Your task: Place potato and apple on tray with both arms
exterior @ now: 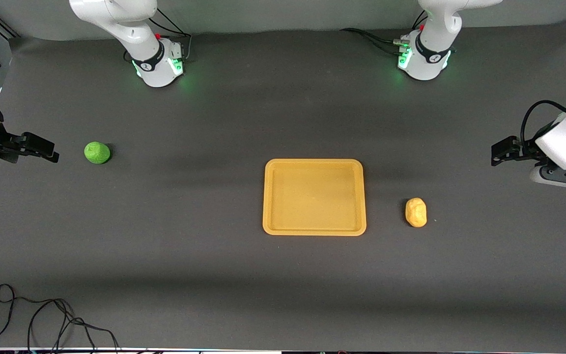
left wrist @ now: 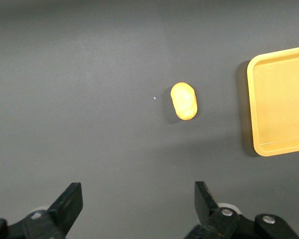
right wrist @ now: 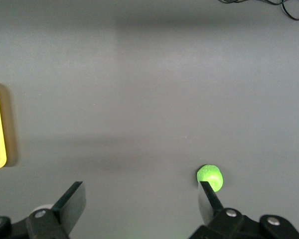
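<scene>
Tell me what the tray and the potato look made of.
The tray: likely moulded plastic, matte yellow-orange, with an even colour and smoothly rounded rim. The potato: probably a plastic or foam replica, judging by its uniform colour and soft, lumpy surface; hard to confirm.

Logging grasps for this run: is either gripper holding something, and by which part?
Nothing is held. The left gripper and right gripper are open; the potato and apple lie on the table.
</scene>
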You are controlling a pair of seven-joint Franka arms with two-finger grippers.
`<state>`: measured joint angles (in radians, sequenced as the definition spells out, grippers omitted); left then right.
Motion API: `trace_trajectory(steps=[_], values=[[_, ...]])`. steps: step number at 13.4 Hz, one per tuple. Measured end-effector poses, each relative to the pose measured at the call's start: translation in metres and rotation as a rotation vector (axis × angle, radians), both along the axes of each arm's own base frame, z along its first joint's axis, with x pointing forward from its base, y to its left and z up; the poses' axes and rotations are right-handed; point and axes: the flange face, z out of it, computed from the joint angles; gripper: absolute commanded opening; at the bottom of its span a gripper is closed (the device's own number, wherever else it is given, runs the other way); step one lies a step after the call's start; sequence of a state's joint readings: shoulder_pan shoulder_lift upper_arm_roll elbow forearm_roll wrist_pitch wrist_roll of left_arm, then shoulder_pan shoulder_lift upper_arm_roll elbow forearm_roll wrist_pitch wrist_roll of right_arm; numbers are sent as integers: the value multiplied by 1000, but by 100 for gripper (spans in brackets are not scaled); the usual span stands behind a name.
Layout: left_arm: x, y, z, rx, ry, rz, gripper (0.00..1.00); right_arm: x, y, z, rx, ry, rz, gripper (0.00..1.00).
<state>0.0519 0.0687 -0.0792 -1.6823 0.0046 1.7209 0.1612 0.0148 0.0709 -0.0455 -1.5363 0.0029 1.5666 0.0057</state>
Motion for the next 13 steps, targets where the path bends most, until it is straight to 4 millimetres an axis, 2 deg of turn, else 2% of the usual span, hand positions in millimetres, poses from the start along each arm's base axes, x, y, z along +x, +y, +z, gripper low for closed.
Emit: trace_trajectory(steps=[9,11,13], values=[[-1,-1,-5,0,10,-2,100,0,0,1,0,-3,1,100],[-4,-3,-25,0,40,-6,100,0,1,1,0,-3,2,100],[-3,-5,-58,-2,51,-8,100,0,2,0,0,-2,3,100]])
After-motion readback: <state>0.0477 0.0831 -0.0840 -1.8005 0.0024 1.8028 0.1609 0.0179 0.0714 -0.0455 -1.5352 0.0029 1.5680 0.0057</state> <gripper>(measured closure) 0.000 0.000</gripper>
